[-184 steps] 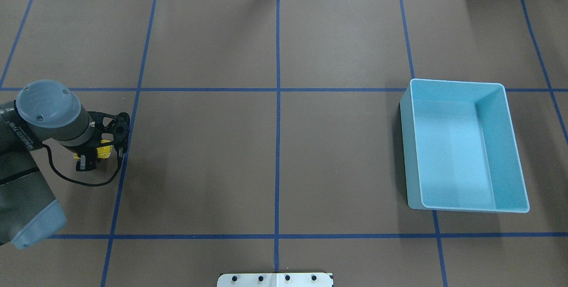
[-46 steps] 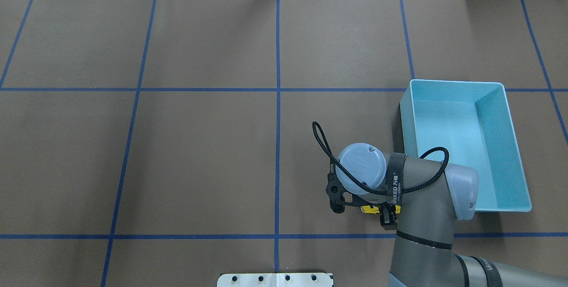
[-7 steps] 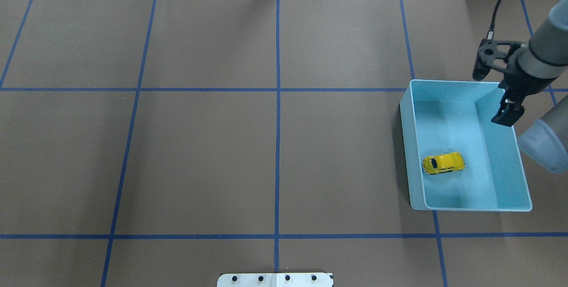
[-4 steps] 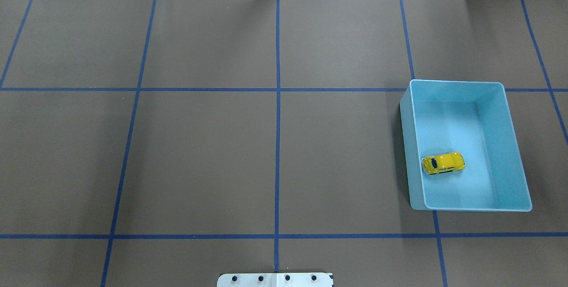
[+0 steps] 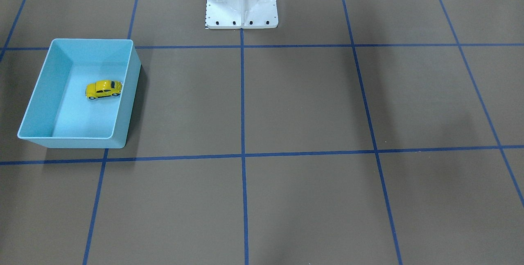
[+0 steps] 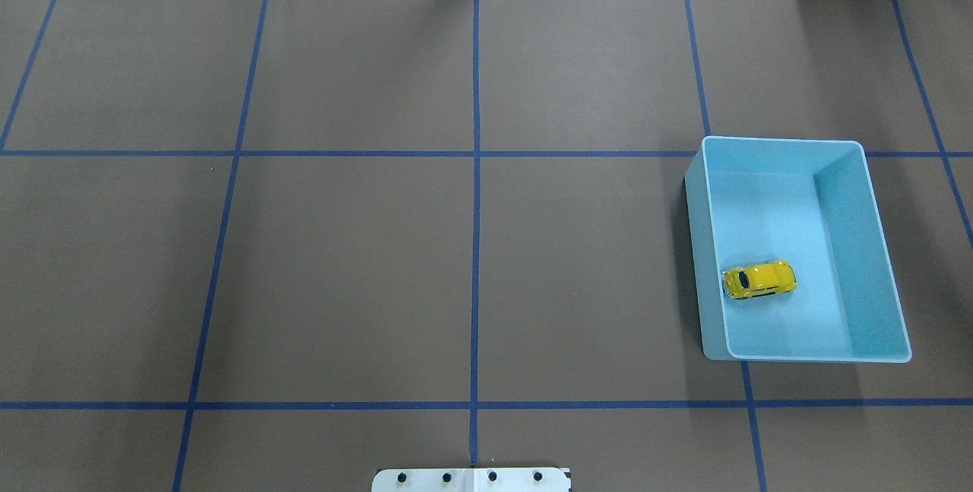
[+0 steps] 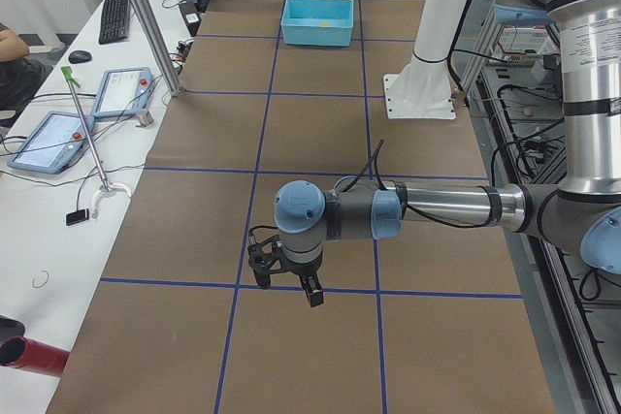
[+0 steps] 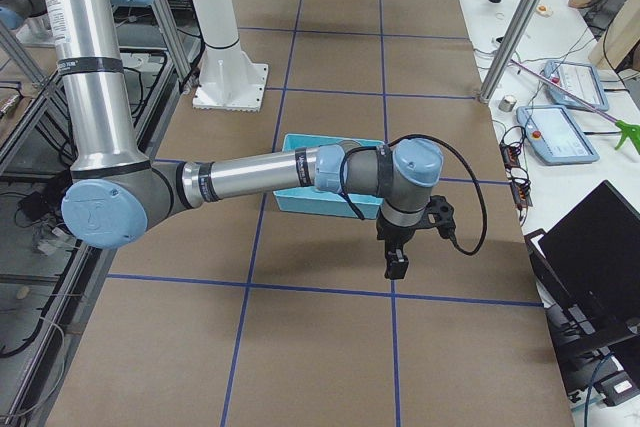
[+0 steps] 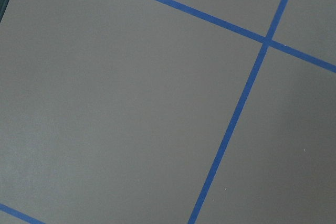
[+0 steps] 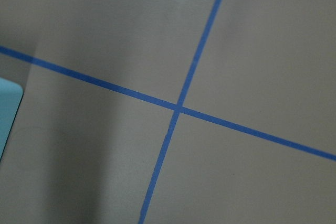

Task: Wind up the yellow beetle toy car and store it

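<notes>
The yellow toy car (image 6: 759, 280) rests on its wheels on the floor of the light blue bin (image 6: 783, 141), just beside the bin's left wall, at the right of the overhead view. No gripper touches it. The left gripper (image 7: 309, 290) hangs over the brown table (image 6: 342, 249) at lower centre of the left-end view, well apart from the bin. The right gripper (image 8: 397, 265) hangs near the bin at centre of the right-end view. Finger opening of either gripper cannot be told.
</notes>
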Controlling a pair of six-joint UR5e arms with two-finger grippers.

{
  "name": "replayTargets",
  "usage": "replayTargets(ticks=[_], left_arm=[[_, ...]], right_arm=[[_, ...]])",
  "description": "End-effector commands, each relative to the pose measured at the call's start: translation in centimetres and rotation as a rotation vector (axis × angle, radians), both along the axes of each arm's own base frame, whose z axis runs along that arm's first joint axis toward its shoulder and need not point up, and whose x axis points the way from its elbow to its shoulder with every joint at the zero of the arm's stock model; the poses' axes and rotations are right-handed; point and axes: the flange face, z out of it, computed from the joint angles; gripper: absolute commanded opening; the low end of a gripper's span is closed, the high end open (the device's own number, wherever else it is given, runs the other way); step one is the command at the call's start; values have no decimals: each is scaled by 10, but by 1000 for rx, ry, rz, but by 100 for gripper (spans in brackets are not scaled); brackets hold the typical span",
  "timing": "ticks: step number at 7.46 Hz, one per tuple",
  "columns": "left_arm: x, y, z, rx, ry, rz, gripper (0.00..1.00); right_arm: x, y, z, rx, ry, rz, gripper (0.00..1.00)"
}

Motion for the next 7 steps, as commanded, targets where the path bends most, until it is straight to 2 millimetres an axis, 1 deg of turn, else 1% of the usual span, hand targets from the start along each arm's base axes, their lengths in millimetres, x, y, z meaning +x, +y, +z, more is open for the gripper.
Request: replayTargets(ticks=[1, 2, 3, 4, 5, 6, 7], left_arm=[[0, 0, 0, -1, 0, 1, 100], [0, 0, -1, 2, 0, -1, 100], [0, -1, -1, 5, 0, 2, 100], [0, -1, -1, 5, 0, 2, 100], [0, 0, -1, 4, 0, 1, 100], [0, -1, -1, 5, 0, 2, 100], [0, -1, -1, 5, 0, 1, 100]], right_arm=[[2, 3, 11, -153, -19, 165, 100], [10, 12, 22, -176, -30, 181, 100], [14, 26, 33, -178, -37, 191, 100], [13, 37, 46, -143, -41, 189, 100], [12, 44, 52, -89, -52, 186, 100], [11, 54, 62, -61, -50, 189, 100], [11, 58, 67, -55, -52, 189, 100]])
